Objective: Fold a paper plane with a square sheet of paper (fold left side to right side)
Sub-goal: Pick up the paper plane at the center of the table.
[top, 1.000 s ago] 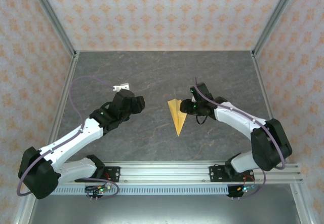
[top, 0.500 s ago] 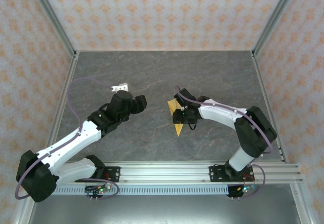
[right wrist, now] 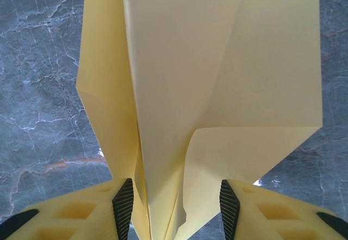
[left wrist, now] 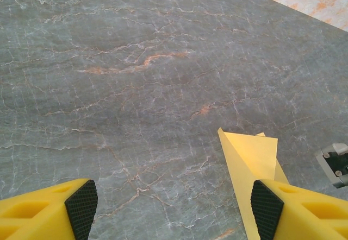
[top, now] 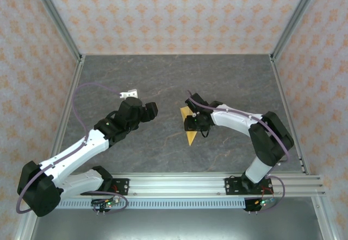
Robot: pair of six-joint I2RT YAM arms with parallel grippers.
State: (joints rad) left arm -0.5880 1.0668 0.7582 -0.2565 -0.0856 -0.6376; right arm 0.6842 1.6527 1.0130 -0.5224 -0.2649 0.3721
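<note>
Lying between the right tool's (right wrist: 175, 204) spread pads, the paper plane (right wrist: 179, 82) rests on the tabletop (top: 163, 77).

The paper plane (right wrist: 217, 71) is plain pale yellow-orange. The counter (top: 163, 77) is dark grey, marbled with white and rust veins. Both end effectors' fingers (left wrist: 43, 210) are yellow with black ribbed pads (right wrist: 123, 202). The walls (top: 179, 12) carry an orange floral pattern.

Grey marbled tabletop (top: 163, 82); yellow-orange paper plane (top: 189, 134) near centre, small white piece (top: 129, 94) left of it.
</note>
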